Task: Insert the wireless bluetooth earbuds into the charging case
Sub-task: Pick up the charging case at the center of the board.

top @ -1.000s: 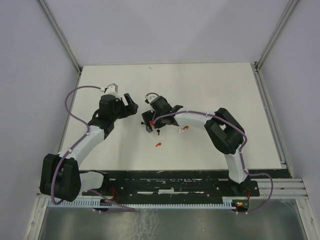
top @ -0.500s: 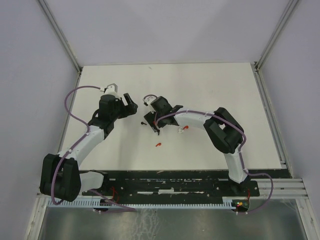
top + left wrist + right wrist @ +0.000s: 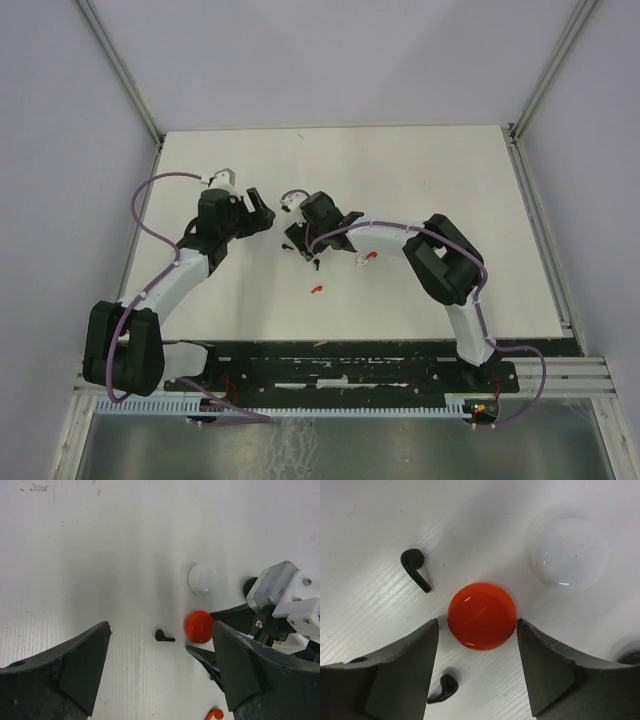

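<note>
Jaws of the right gripper stand parted on either side of a red disc. One fingertip is at the disc's rim and the other just short of it, so the disc lies between them on the white table rather than being clamped. The left gripper is spread wide and holds nothing.

The right wrist view shows two black earbuds. One black earbud lies just beyond the left fingertip, bulb up and stem slanting down toward the disc, apart from it. A second black earbud lies in the gap between the fingers, on the near side of the disc. A glossy white disc sits near the red one, not touching it.

The left wrist view shows the same cluster from the other side. There, only one black earbud can be seen, just beside the red disc and about midway between the left gripper's fingers. It adds two things the right wrist view lacks or barely shows: a red earbud cut by the bottom edge, and a dark round object half hidden behind the right gripper's white housing.

From overhead both grippers meet near the table's middle — the discs are hidden beneath them. A red earbud lies alone nearer the bases, well apart from the cluster.
</note>
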Available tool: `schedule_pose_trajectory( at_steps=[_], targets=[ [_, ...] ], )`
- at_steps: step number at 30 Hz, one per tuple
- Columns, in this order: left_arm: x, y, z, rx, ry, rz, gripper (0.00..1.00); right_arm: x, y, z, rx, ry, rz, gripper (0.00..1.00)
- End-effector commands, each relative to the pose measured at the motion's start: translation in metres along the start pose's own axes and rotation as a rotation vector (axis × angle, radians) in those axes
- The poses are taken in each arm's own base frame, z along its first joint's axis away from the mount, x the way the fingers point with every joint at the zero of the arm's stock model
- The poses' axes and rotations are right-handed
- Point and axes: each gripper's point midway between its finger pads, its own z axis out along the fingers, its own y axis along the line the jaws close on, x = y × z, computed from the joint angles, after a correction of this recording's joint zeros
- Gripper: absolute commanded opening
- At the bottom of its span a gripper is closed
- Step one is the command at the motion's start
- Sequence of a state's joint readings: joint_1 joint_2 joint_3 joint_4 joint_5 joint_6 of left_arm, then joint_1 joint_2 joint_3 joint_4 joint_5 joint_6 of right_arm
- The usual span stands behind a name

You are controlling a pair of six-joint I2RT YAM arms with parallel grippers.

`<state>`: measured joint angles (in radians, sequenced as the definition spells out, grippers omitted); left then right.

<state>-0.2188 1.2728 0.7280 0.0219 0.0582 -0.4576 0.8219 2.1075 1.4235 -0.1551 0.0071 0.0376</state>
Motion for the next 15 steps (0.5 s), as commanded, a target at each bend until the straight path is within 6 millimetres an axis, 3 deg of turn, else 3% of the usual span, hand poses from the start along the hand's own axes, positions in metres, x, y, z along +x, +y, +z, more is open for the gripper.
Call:
schedule_pose_trajectory(
  at_steps=[1,10,12,15],
  targets=[
    [-0.022,-0.011,-0.003,0.038,-0.049,-0.003,0.89,0.003,-0.001,0.014,-0.001,0.007,-0.018,0.69],
    [-0.02,-0.012,-0.001,0.061,-0.039,-0.021,0.88,0.007,-0.009,0.011,0.037,-0.004,0.002,0.46],
    [-0.018,-0.017,0.0,0.087,-0.032,-0.027,0.88,0.002,-0.013,0.007,0.049,-0.028,0.018,0.4],
    [-0.016,-0.029,-0.001,0.164,-0.024,-0.044,0.88,-0.011,-0.021,-0.004,0.063,-0.105,0.072,0.39]
  ],
)
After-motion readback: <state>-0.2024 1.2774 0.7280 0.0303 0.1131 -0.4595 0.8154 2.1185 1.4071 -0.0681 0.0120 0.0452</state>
